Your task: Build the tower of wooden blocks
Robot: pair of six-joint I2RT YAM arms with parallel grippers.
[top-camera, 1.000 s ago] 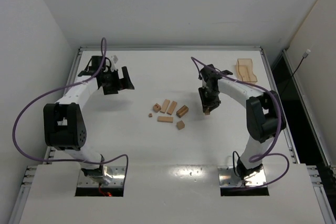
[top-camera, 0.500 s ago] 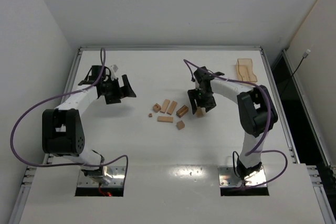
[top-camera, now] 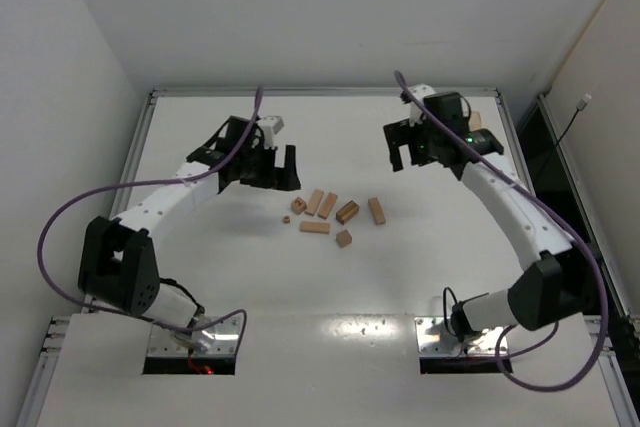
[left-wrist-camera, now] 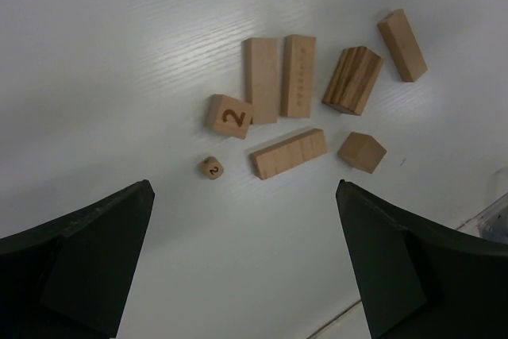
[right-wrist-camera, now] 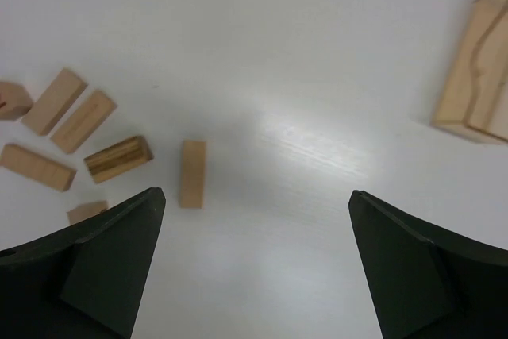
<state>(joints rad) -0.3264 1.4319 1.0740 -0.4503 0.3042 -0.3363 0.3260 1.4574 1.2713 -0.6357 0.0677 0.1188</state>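
Several light-tan wood blocks (top-camera: 328,205) lie flat and apart from each other mid-table; no tower is in view. In the left wrist view I see a cube marked 2 (left-wrist-camera: 230,115), a tiny die (left-wrist-camera: 210,167), plain bars (left-wrist-camera: 261,79) and a striped block (left-wrist-camera: 352,79). My left gripper (top-camera: 270,169) hovers open just left of the group, nothing between its fingers (left-wrist-camera: 95,260). My right gripper (top-camera: 412,152) is open and empty, high at the back right. A single bar (right-wrist-camera: 192,173) lies on the table below its left finger (right-wrist-camera: 111,260), to the right of the striped block (right-wrist-camera: 117,158).
A light-wood tray (right-wrist-camera: 476,77) stands at the back right, mostly hidden behind the right arm in the top view (top-camera: 476,120). A raised rim (top-camera: 320,92) runs along the table's far edge.
My right gripper opened, left a bar lying at the right of the group, then rose and pulled back to the rear right. The left arm swung right, close to the blocks.
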